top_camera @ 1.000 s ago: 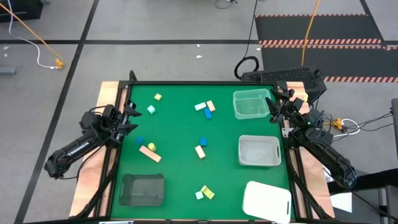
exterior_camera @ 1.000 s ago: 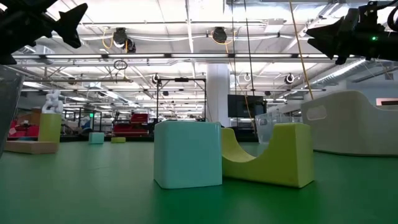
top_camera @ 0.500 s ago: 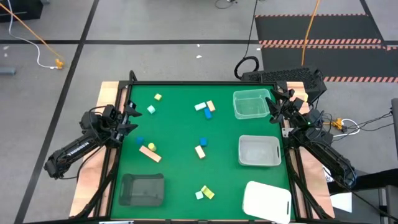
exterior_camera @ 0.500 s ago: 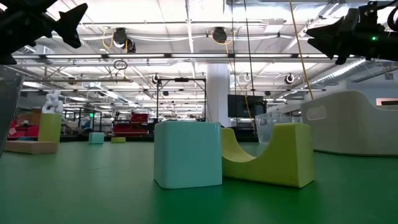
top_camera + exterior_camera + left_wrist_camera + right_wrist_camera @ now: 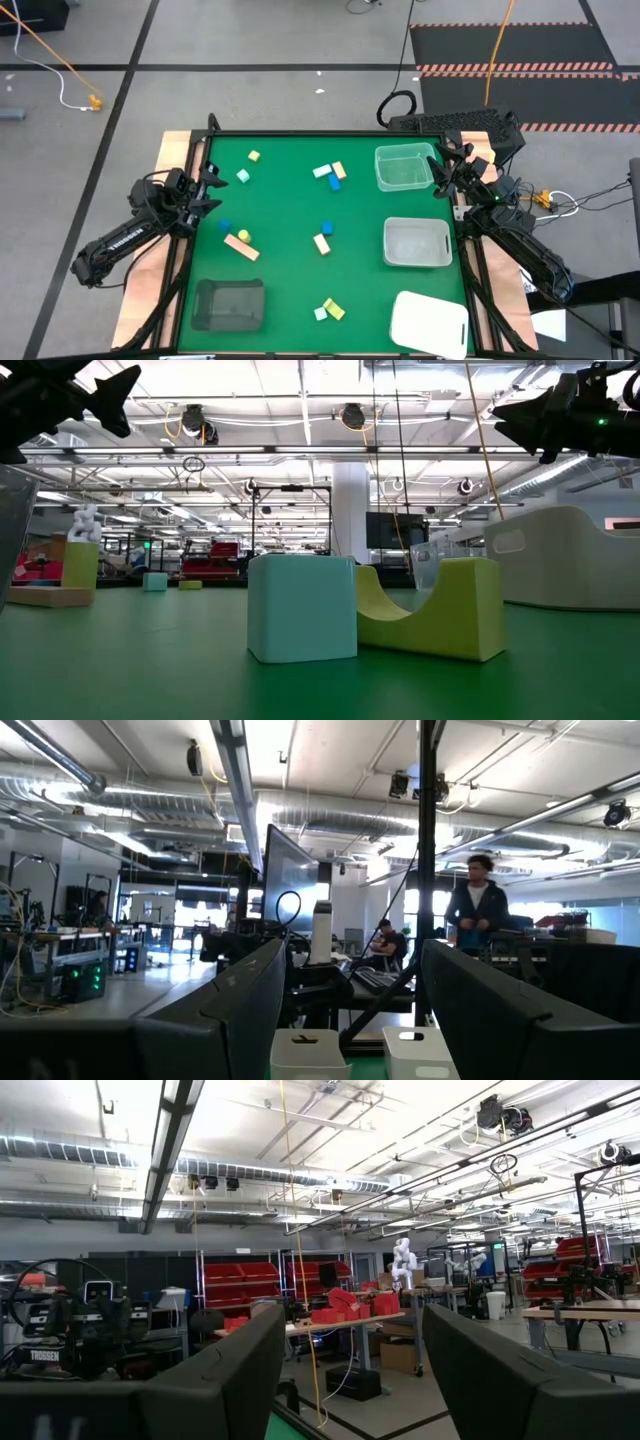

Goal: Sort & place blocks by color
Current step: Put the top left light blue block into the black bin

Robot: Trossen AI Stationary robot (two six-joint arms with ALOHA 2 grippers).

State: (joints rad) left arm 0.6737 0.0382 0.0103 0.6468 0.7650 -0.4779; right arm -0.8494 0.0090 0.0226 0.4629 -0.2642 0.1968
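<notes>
High view alone lays out the whole green worktop (image 5: pixel 290 290): the blocks (image 5: pixel 322 243) lie scattered across it, about a dozen, between the left gripper (image 5: pixel 210 190) at its left edge and the right gripper (image 5: pixel 440 170) at its right edge, fingers parted on both, holding nothing. One clear tray, one light-grey tray, one dark tray (image 5: pixel 228 303) and one white tray (image 5: pixel 430 322) sit along the edges. Low view shows a mint cube (image 5: pixel 302 608) touching a yellow arched block (image 5: pixel 440 622) up close, a workshop hall beyond. Left wrist view catches a person (image 5: pixel 476 907) standing in the room, and one seated farther off
</notes>
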